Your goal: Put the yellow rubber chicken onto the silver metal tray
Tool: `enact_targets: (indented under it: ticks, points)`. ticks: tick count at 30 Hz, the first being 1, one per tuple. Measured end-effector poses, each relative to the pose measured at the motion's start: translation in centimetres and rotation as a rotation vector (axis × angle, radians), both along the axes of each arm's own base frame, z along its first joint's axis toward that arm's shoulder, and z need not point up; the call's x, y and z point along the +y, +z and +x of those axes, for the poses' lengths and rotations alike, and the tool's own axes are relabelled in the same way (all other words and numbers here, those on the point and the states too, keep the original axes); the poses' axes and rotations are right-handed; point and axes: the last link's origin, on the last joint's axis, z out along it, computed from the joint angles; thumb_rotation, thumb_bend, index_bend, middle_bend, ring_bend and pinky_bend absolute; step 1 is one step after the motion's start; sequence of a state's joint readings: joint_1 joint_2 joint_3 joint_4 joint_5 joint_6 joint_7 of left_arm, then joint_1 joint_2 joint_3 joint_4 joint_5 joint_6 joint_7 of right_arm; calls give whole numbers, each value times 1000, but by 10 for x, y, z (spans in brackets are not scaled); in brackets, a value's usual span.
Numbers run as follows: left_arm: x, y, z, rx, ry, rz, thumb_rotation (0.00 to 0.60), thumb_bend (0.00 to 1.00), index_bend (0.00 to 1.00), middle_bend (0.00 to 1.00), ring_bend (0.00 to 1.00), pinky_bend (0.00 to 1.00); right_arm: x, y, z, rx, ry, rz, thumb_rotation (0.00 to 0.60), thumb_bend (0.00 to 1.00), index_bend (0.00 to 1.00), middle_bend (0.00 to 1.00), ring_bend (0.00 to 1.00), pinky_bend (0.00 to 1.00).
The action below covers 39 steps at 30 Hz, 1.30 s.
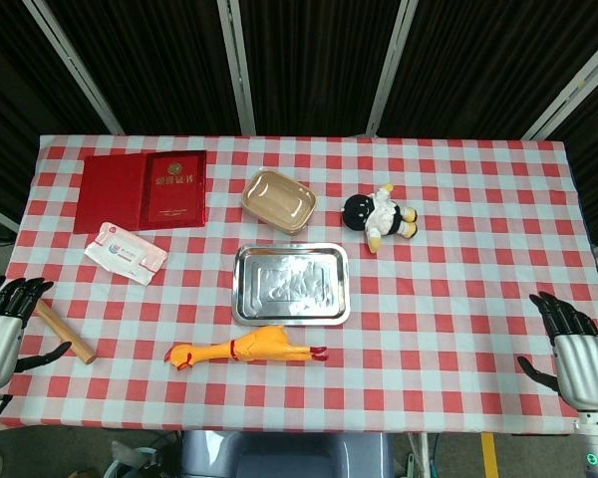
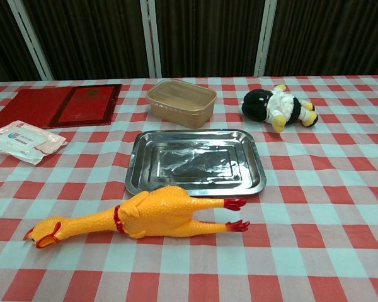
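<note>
A yellow rubber chicken (image 1: 246, 348) (image 2: 145, 215) lies on its side on the checked cloth, head to the left, red feet to the right. Just behind it sits the empty silver metal tray (image 1: 290, 319) (image 2: 137, 153). My left hand (image 1: 0, 326) hovers at the table's left edge, far from the chicken, fingers spread and holding nothing. My right hand (image 1: 575, 351) hangs at the right front corner, fingers apart and empty. Neither hand shows in the chest view.
A wooden stick (image 1: 64, 331) lies beside my left hand. A red folder (image 1: 145, 190), a wipes packet (image 1: 126, 252), a brown plastic container (image 1: 278, 199) and a plush doll (image 1: 379, 216) stand further back.
</note>
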<state>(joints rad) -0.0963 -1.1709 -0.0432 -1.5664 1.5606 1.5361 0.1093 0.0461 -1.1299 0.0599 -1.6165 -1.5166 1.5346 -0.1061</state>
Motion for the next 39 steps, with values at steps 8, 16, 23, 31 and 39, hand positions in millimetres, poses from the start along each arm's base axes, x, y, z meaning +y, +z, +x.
enact_targets:
  ticks: [8,16,23,31,39]
  points:
    - [4,-2,4,-35,-29,-15,600,0,177,202,150,77,1,1,-1,-6,4,-8,600,191,142,150,183,238]
    - [13,-6,28,-68,-119,-66,600,0,222,270,219,123,-1,0,2,-7,15,4,600,190,142,150,183,238]
    - [21,-25,60,-87,-211,-166,600,0,251,287,240,175,-2,-3,5,-9,28,16,600,190,142,150,183,238]
    - [22,-68,81,-21,-238,-294,600,0,234,278,240,174,-2,-4,5,-14,31,24,600,190,142,150,183,238]
    - [22,-125,99,52,-230,-413,600,0,251,290,246,174,1,-4,1,-20,25,24,600,190,141,150,183,238]
